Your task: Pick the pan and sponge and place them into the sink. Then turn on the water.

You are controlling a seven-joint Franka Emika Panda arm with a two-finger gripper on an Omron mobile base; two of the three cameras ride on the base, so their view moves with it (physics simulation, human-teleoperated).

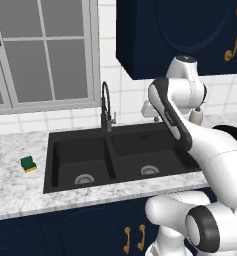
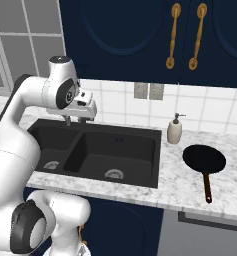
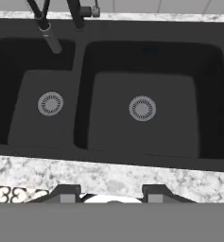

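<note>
The black double-basin sink point(image 1: 80, 150) is set into the marble worktop point(image 2: 190, 192), with a round silver drain in each basin and a dark gooseneck faucet point(image 1: 106, 106) rising at its rear edge. The sponge point(image 1: 28, 164) lies on the worktop just left of the sink, while the pan point(image 2: 204, 159) rests on the worktop right of the sink, handle toward the front edge, near a soap dispenser point(image 2: 174, 130). The claw point(image 3: 111, 194) hangs above the sink, fingers spread and holding nothing.
</note>
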